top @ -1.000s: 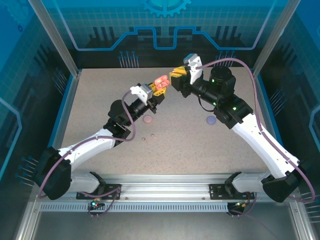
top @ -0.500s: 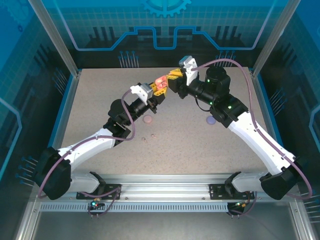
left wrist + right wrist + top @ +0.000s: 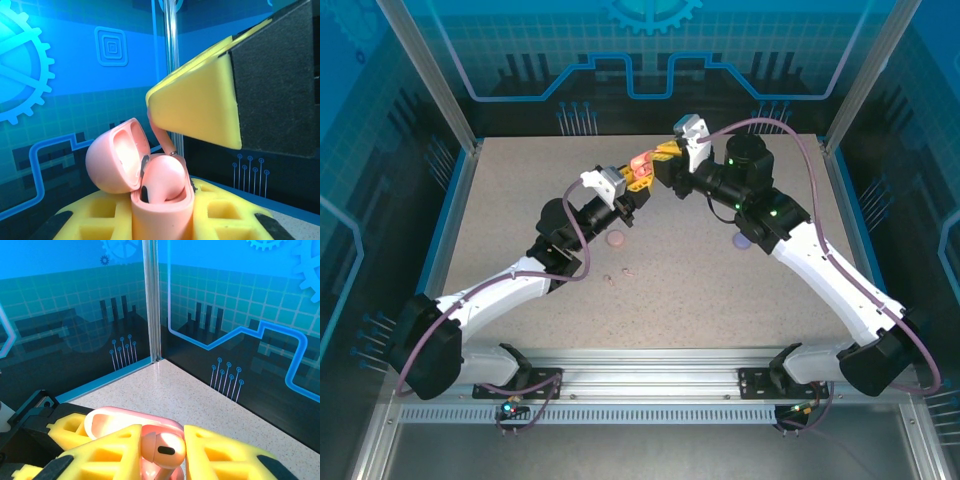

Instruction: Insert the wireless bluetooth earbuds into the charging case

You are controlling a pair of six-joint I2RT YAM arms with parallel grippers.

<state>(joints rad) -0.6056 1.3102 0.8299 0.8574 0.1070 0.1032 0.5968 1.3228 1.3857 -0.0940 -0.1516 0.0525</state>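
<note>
Left claw: our left claw (image 3: 636,176) is clamped on the charging case (image 3: 642,164) and holds it up in the air above the far middle of the surface (image 3: 520,210). On the left wrist cam the case (image 3: 162,215) stands upright between the yellow pads (image 3: 95,217).

Right claw: the right claw (image 3: 665,156) comes in from the opposite side. It's closed on one earbud (image 3: 162,447), pinched between its yellow fingers (image 3: 107,452) right over the case.

Case: the lid (image 3: 117,160) is flipped open and leans back to the left. The whole thing is coral-pink, smooth and glossy.

What's in the case: a rounded pink bulge sits in the mouth with a dark slot next to it. We honestly can't tell if that's a seated bud or just the case's own insert.

Earbud look: it's the same coral-pink as the case and tiny next to it. The head is the gripped part, and a dark oval grille faces the right wrist cam. The stem (image 3: 159,132) hangs down out of the claw, with its silvery tip right at the rim of the case's mouth.

Other cases: a pinkish round case (image 3: 615,239) lies on the surface near the left arm's wrist. A purple case (image 3: 742,241) lies beside the right arm. Both are too small for us to say anything about contents.

Loose stuff: a loose bud (image 3: 608,277) and a second loose bud (image 3: 626,270) lie close together on the speckled surface, just in front of the pinkish case. They look pale, but they're too small to make out details.
</note>
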